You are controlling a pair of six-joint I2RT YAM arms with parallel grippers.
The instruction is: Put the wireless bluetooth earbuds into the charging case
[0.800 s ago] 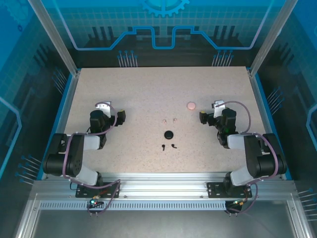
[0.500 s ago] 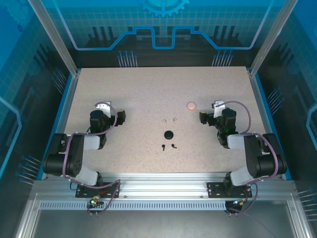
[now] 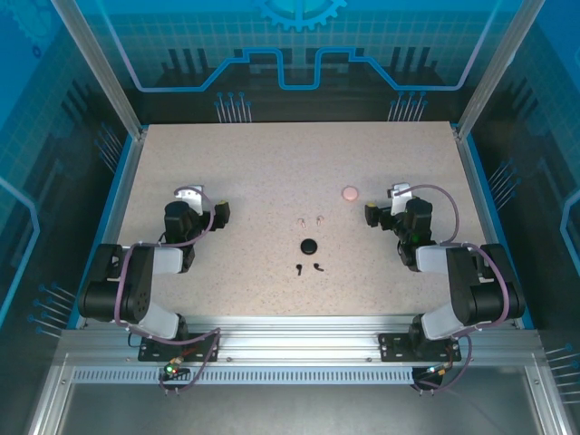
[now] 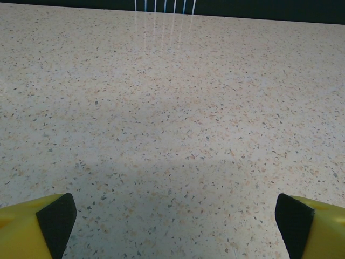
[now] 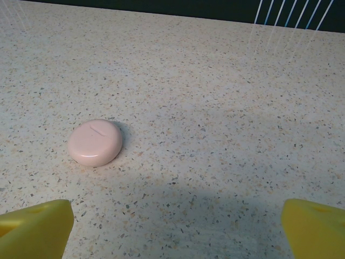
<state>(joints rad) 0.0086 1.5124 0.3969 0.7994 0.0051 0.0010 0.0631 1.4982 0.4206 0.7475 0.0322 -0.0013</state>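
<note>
Your left gripper (image 4: 172, 216) spread over speckled tabletop (image 4: 172, 97), your right gripper (image 5: 175, 221) spread, pink case (image 5: 95, 142) ahead-left of it, earbuds (image 3: 298, 268) between both grippers.

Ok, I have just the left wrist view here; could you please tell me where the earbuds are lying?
Observer: The black earbuds lie mid-way across the table, just nearer the arms than the black case.
Operator: Thank you, and the pink ones?
Observer: The pink earbuds lie side by side just beyond that case.
Operator: Where is their case, please?
Observer: The pink case looks shut and sits ahead of the open right claw, off to its left.
</note>
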